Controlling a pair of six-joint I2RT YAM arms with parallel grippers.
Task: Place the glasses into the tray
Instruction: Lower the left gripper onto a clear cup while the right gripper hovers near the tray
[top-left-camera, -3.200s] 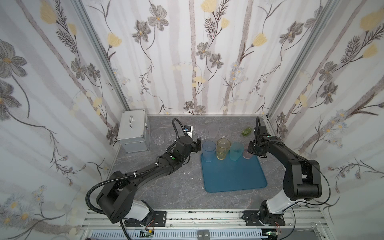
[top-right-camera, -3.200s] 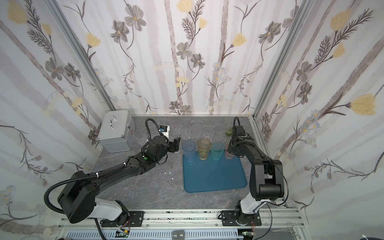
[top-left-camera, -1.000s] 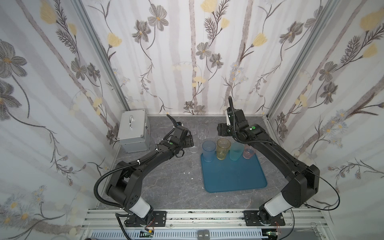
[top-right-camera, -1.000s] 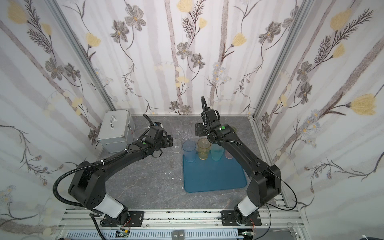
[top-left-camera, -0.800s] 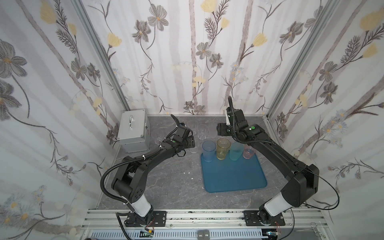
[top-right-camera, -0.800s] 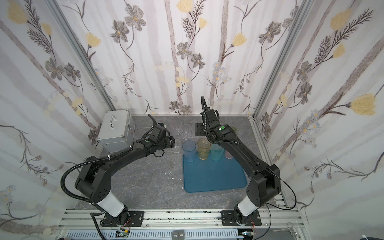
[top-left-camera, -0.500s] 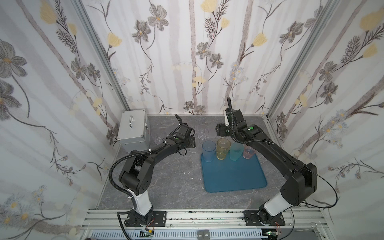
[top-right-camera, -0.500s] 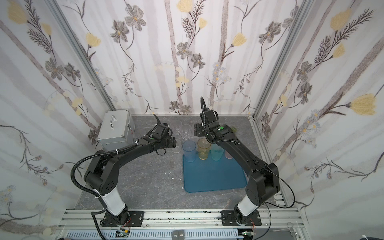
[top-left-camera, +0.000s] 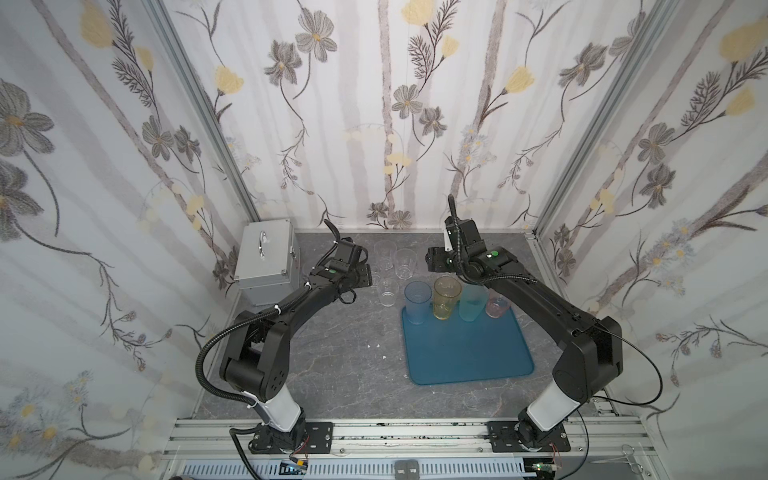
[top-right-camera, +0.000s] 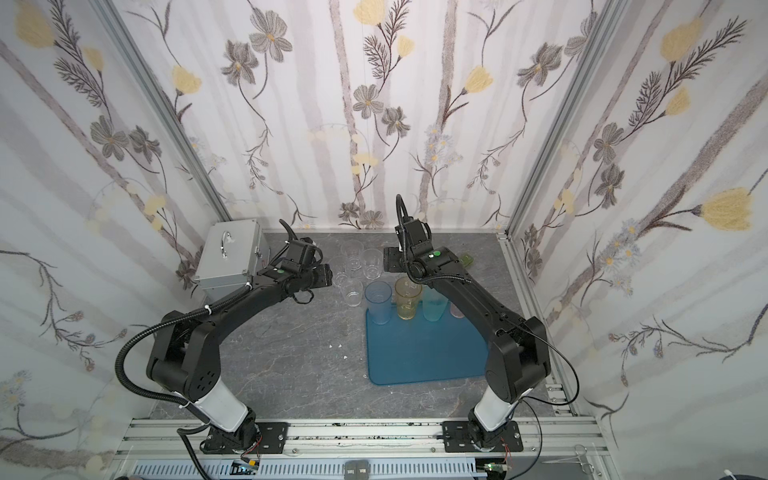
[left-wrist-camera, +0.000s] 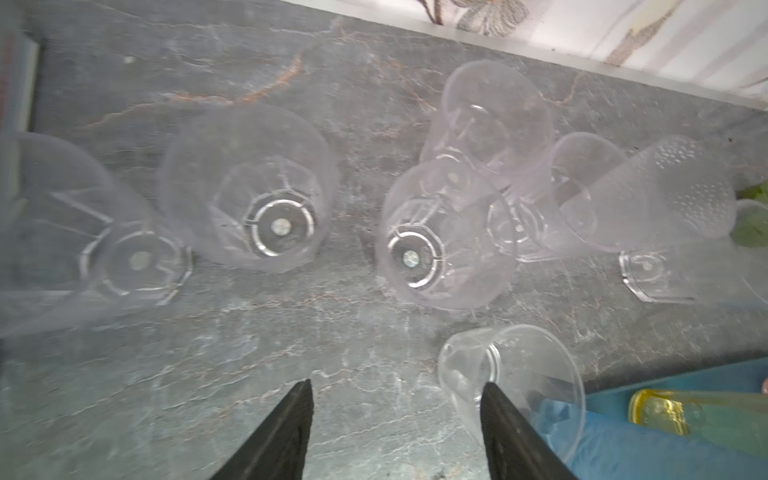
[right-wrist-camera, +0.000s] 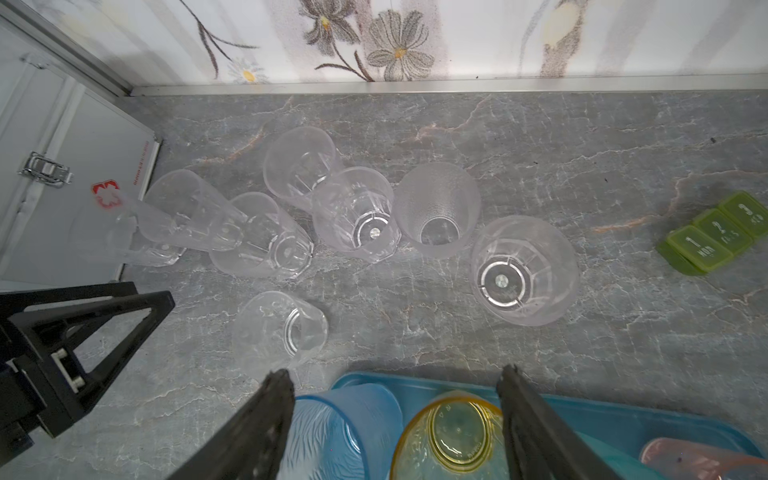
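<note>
The teal-blue tray (top-left-camera: 469, 353) lies right of centre, with blue (top-left-camera: 417, 301), yellow (top-left-camera: 446, 297), teal (top-left-camera: 471, 303) and pink (top-left-camera: 497, 303) glasses upright along its far edge. Several clear glasses (right-wrist-camera: 357, 216) stand on the table behind it. My left gripper (left-wrist-camera: 395, 384) is open over bare table, and one fingertip overlaps a small clear glass (left-wrist-camera: 519, 374) just left of the tray. My right gripper (right-wrist-camera: 395, 372) is open above the tray's far edge, over the blue glass (right-wrist-camera: 345, 428) and the yellow glass (right-wrist-camera: 453, 436), holding nothing.
A silver metal case (top-left-camera: 266, 257) stands at the back left, close to the clear glasses. A green pill box (right-wrist-camera: 715, 237) lies near the back right. Walls close in the back and both sides.
My left gripper has moved left, toward the silver case, and its jaws have narrowed a little. The right arm swung earlier from the tray's far right corner to the back middle; lately it barely moves.
</note>
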